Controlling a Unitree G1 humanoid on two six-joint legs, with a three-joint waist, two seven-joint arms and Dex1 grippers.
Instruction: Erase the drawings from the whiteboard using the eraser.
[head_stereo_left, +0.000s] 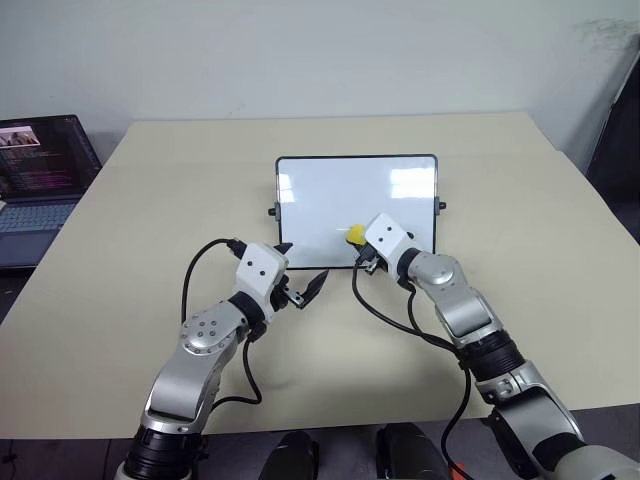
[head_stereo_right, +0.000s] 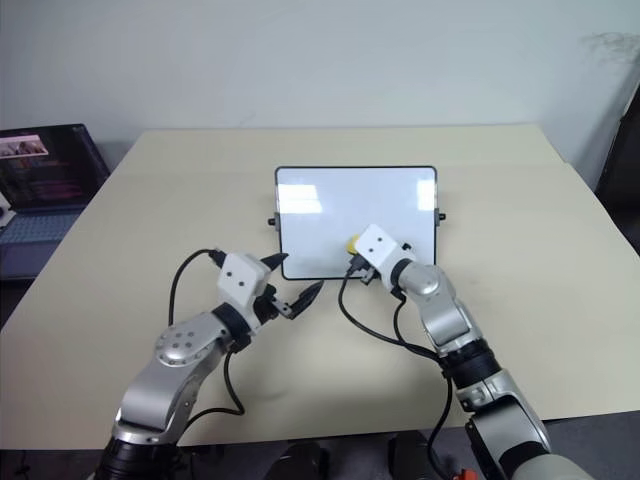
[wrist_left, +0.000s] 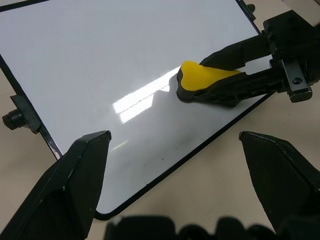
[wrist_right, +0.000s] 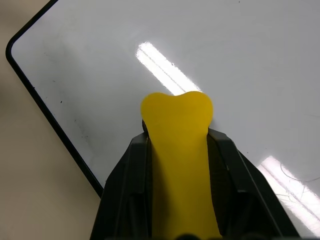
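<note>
The whiteboard (head_stereo_left: 340, 195) lies on the beige table (head_stereo_left: 150, 200), a little past both arms. My right gripper (head_stereo_left: 362, 243) is shut on the yellow eraser (head_stereo_left: 354, 234), which is pressed onto the board near its front edge, about midway along. In the right wrist view the eraser (wrist_right: 176, 115) sticks out between the two black fingers (wrist_right: 131, 190). My left gripper (head_stereo_left: 302, 266) stands open with nothing in it, just off the board's front left corner. The drawings are out of view; the board reads white, with only a faint thin curl (wrist_right: 295, 172) beside the eraser.
An open laptop (head_stereo_left: 35, 175) sits off the table's left side. Black cables (head_stereo_left: 390, 320) loop from both wrists over the table in front of the board. Small black knobs (head_stereo_left: 274, 211) stick out at the board's sides. A wall stands behind the table.
</note>
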